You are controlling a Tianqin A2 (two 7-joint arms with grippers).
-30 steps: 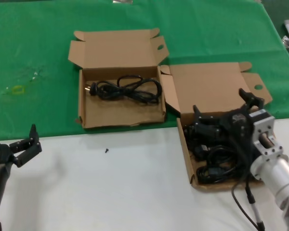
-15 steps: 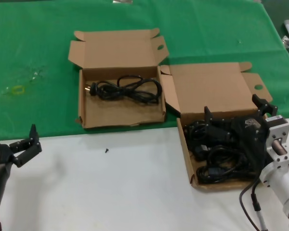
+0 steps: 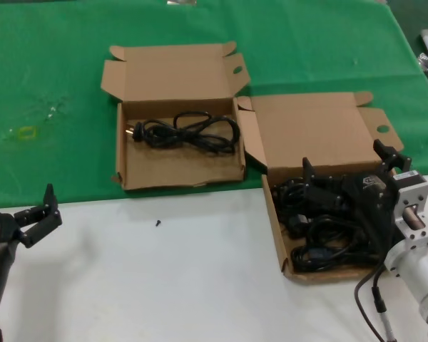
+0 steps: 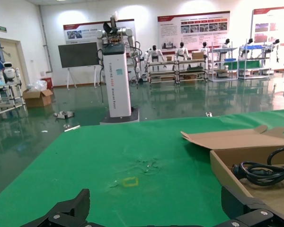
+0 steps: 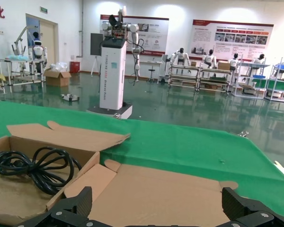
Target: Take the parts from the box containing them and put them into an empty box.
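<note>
The box containing the parts (image 3: 277, 229) lies at the right on the white table, its plain lid (image 3: 310, 130) lying back on the green cloth. Several black cords (image 3: 319, 241) fill it. My right gripper (image 3: 347, 162) hangs low over this box's far end, open, with nothing between its fingers; its wrist view shows the lid (image 5: 156, 191) ahead and the other box at the left. The other box (image 3: 178, 171) sits farther left on the green cloth and holds one coiled cord (image 3: 189, 132), also seen as a cord (image 5: 35, 165) from the right wrist. My left gripper (image 3: 34, 208) waits open at the table's near left.
A green cloth (image 3: 50, 85) covers the far half of the table and the near half is white (image 3: 164, 278). A small dark speck (image 3: 158, 223) lies on the white part. The left wrist view shows the left box's wall (image 4: 227, 175) and its cord (image 4: 262, 171).
A second ago my right gripper was a little farther left; it has shifted right over the right box. It has held still for the last half second. The left arm has not moved.
</note>
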